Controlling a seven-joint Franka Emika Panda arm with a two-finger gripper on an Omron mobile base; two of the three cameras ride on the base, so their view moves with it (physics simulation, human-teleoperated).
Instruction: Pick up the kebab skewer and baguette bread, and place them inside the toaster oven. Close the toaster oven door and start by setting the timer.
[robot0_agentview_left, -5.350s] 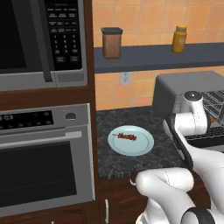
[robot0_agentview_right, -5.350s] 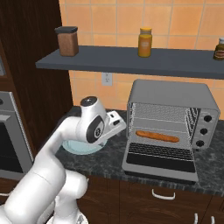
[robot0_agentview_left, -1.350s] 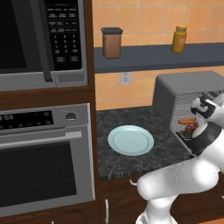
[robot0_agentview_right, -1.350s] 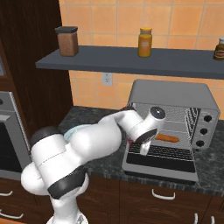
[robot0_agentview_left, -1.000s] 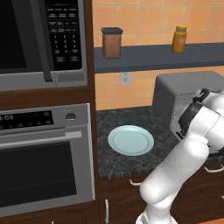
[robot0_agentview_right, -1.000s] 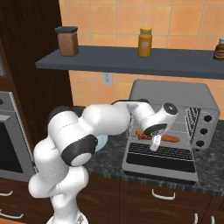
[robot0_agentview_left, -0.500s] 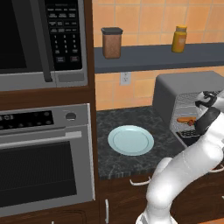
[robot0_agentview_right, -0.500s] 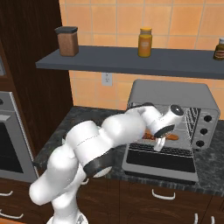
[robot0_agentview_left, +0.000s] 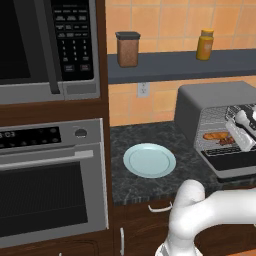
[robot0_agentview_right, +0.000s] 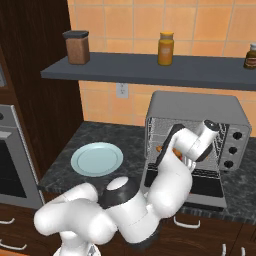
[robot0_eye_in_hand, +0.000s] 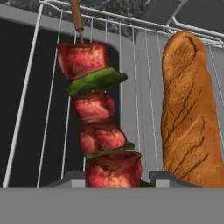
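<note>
On the toaster oven (robot0_agentview_left: 210, 107) rack, kebab skewer (robot0_eye_in_hand: 98, 118) lies beside baguette bread (robot0_eye_in_hand: 190, 113).

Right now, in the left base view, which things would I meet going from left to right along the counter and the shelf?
On the shelf: brown canister with dark lid → yellow-orange jar. On the counter: round pale blue plate → grey metal toaster oven, with the orange-brown baguette bread on its wire rack.

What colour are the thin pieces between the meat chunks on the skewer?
Green, between red chunks on the kebab skewer; clearest in the hand view.
</note>
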